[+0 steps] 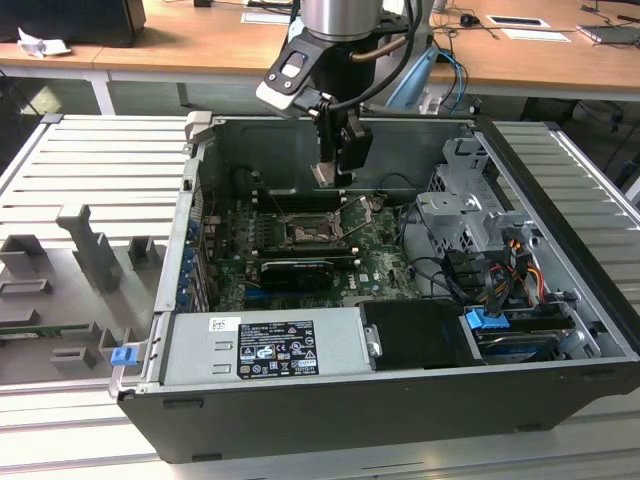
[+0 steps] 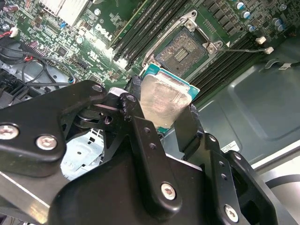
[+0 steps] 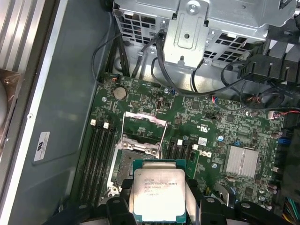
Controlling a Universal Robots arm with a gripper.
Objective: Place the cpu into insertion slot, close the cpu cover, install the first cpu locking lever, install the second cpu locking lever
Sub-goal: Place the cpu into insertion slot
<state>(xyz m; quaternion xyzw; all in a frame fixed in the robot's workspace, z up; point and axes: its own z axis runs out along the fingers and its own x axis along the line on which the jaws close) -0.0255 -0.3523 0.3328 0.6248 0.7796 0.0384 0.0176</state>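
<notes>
My gripper (image 1: 333, 178) hangs inside the open computer case, shut on the cpu (image 3: 157, 194), a flat silver-grey square on a green base. Black fingers (image 3: 199, 204) press on two opposite edges of the cpu (image 2: 161, 101). It is held in the air above the green motherboard (image 3: 211, 126), a short way off the insertion slot (image 3: 124, 165), apart from it. The insertion slot (image 2: 186, 47) lies bare, its dark contact field showing. The cpu cover (image 3: 145, 118) stands swung open at the slot's edge. In the exterior view the insertion slot (image 1: 303, 233) lies below and slightly to the left of the gripper.
Long black memory slots (image 3: 96, 159) flank the socket on both sides. A metal drive cage (image 3: 197, 23) with black cables (image 1: 440, 270) stands on the exterior view's right. The power supply (image 1: 265, 345) fills the case's near side. A silver heatsink (image 3: 241, 161) sits on the board.
</notes>
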